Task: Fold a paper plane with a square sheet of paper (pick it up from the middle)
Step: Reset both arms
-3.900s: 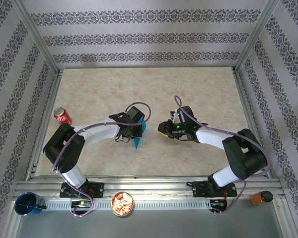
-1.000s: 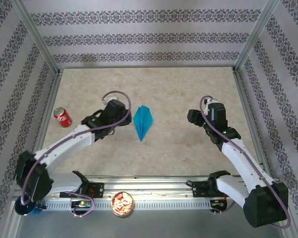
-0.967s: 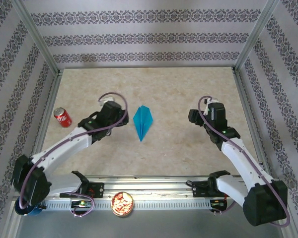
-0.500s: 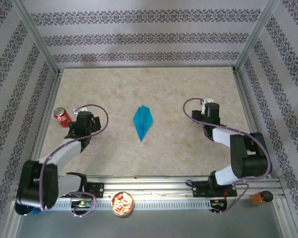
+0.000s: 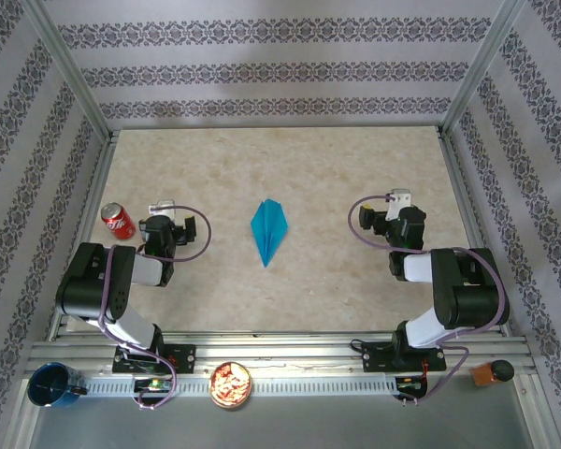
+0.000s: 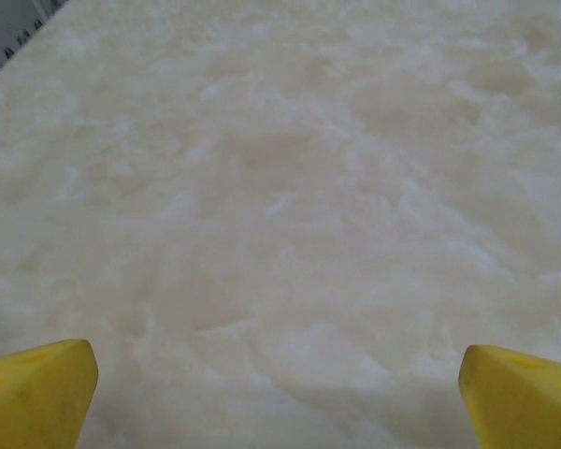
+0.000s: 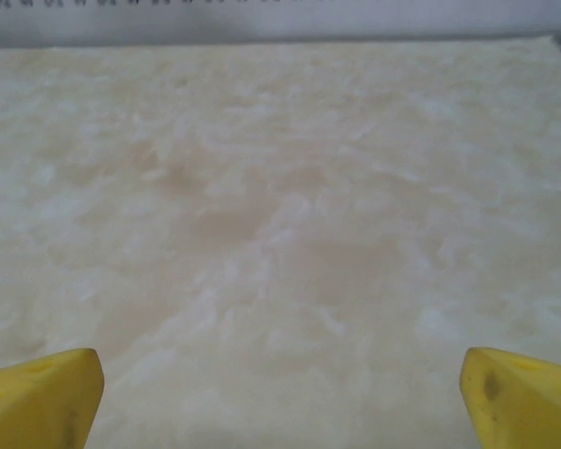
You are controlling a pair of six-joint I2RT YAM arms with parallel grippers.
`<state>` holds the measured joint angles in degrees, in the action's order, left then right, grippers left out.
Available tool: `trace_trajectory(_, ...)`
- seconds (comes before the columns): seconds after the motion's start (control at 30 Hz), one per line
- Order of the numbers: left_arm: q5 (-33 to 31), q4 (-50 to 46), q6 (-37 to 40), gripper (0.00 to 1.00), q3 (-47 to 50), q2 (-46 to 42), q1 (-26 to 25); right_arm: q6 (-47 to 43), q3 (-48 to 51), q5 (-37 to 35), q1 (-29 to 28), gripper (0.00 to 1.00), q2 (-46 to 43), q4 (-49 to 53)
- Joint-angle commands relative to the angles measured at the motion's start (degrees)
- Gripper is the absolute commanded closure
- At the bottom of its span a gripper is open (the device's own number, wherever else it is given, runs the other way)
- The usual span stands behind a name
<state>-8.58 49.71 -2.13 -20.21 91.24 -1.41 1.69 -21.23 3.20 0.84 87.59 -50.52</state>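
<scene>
Both arms are folded compactly over their bases, upper links doubled against the forearms and wrists low over the counter [image 5: 355, 168]. The left fingers [image 5: 159, 227] and the right fingers [image 5: 402, 224] sit well apart from each other. In each wrist view the yellow fingertips [image 6: 37, 393] [image 7: 519, 393] stand at opposite lower corners of the frame, spread wide, with bare marbled counter between them and nothing gripped. The paper plane [image 5: 268, 229] lies flat on the counter between the two sets of fingers, clear of both, with its narrow tip toward the arm bases. A red soda can [image 5: 118, 221] stands upright just outboard of the left fingers. On the rail behind the fingers, a dark blue cup [image 5: 51, 385] sits at the far left; its contents cannot be made out. A round tin [image 5: 231, 383] holds reddish and pale pieces. The top view gives the plane, can and containers; the wrist views give the finger spacing, which the top view does not resolve.
</scene>
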Motion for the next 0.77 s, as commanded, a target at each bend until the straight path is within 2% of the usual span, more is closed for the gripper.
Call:
trace_trajectory(0.0, 0.27, 4.95, -0.61, 0.01, -0.91, -0.89, 0.80, 0.79, 0.46, -6.58, -1.61, 0.02, -0.05, -5.08)
trace_trajectory(0.07, 0.89, 8.72, 0.33, 0.01, -0.20, 0.31, 0.80, 0.80, 0.42, -7.17, -1.82, 0.02, -0.09, -4.82)
trace_trajectory(0.23, 1.81, 5.53, 0.46, 0.01, -1.23, -0.30, 0.79, -0.95, 0.59, -8.36, -3.29, 0.02, -0.22, -5.14)
trace_trajectory(0.73, 2.34, 6.16, 0.81, 0.01, -1.15, -0.10, 0.79, -1.26, 0.93, -9.45, -3.95, 0.02, -0.06, -5.96)
